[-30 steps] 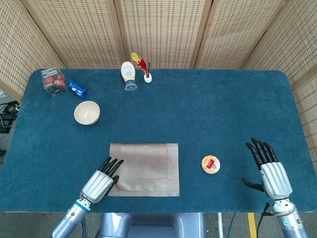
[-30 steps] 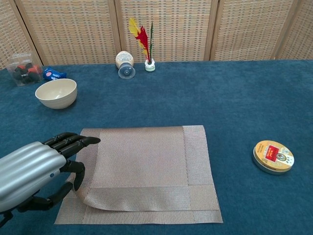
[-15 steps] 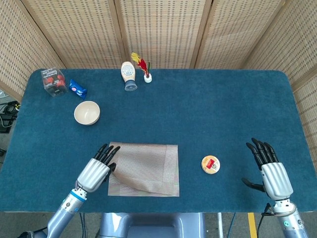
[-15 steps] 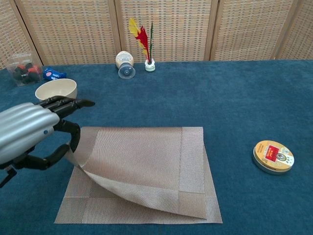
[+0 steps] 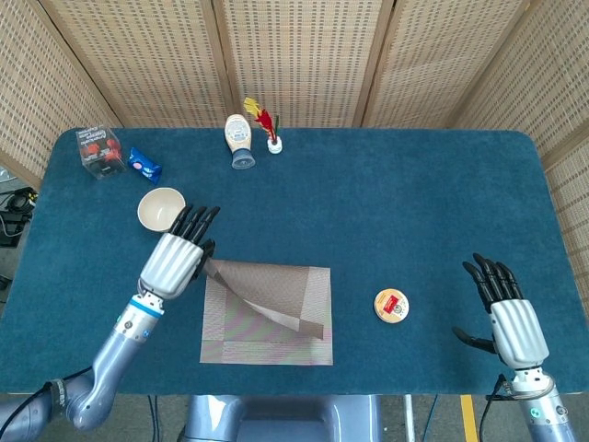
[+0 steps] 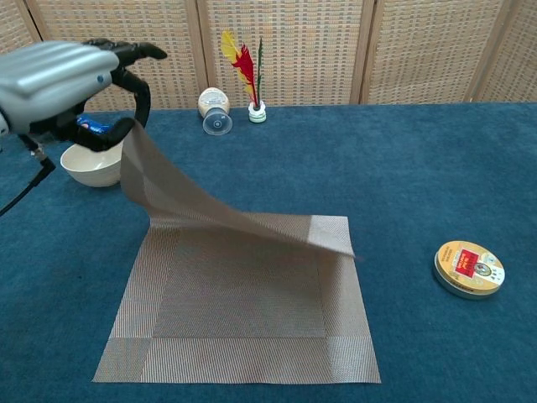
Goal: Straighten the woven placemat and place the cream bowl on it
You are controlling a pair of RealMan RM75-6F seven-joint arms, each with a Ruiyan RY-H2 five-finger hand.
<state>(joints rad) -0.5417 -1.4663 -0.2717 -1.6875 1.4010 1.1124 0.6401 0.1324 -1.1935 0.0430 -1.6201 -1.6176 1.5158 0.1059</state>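
The left robot hand (image 6: 63, 80) pinches one corner of the woven placemat (image 6: 239, 315), lifted well above the table (image 5: 386, 212); the mat's near edge lies flat, the raised flap drooping to the right of that hand. The cream bowl (image 5: 158, 208) sits just behind it, partly hidden. The right robot hand (image 5: 512, 318) rests spread, well apart, with open cloth between it and a round tin (image 5: 391, 306).

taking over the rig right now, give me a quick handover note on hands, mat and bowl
Left hand: pinching a corner of the woven placemat, lifted with that part peeled up over the rest.
Right hand: open, empty, near the table's front right.
Cream bowl: on the table just beyond the left hand, not on the mat.
Done: nothing finished.
Left: lay the mat flat, then put the bowl on it.
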